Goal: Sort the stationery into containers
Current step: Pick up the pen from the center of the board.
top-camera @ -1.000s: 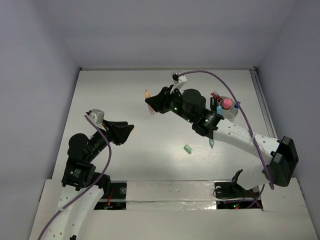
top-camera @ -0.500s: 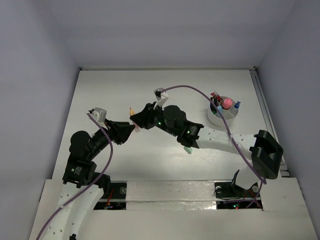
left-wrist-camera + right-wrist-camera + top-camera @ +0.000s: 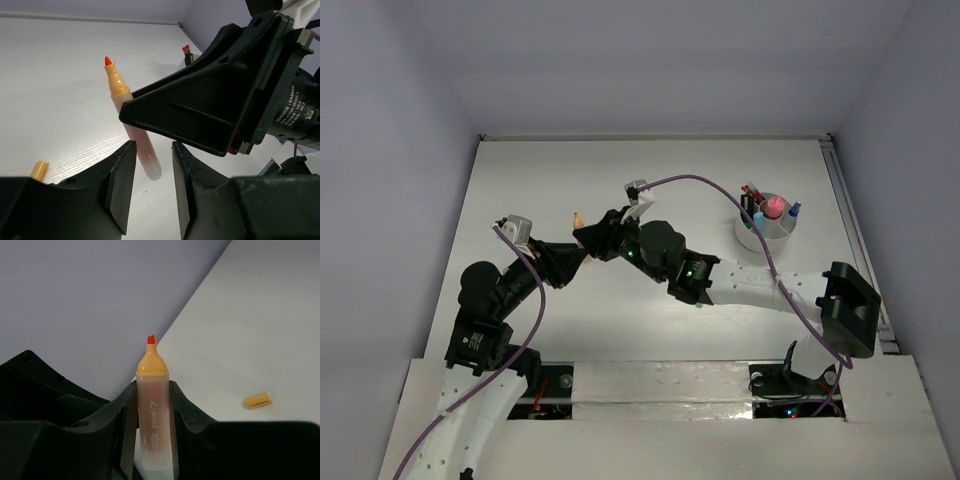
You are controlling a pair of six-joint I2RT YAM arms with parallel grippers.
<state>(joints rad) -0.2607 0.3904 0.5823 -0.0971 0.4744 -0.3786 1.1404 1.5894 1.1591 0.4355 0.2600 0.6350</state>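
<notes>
Two sets of fingers meet at one uncapped orange marker. Nearest, the left fingers stand slightly parted round its blunt end, not visibly pinching, probably to take it over. Beyond, the right fingers clamp its barrel, hiding part. Its cap lies on the surface past them; the far cup holds items too small to tell.

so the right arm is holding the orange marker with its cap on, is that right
Not quite. The right arm does hold the orange marker in its jaws, but the cap is off. The marker's tip is bare, and the orange cap lies apart on the table. The right wrist view shows this.
</notes>
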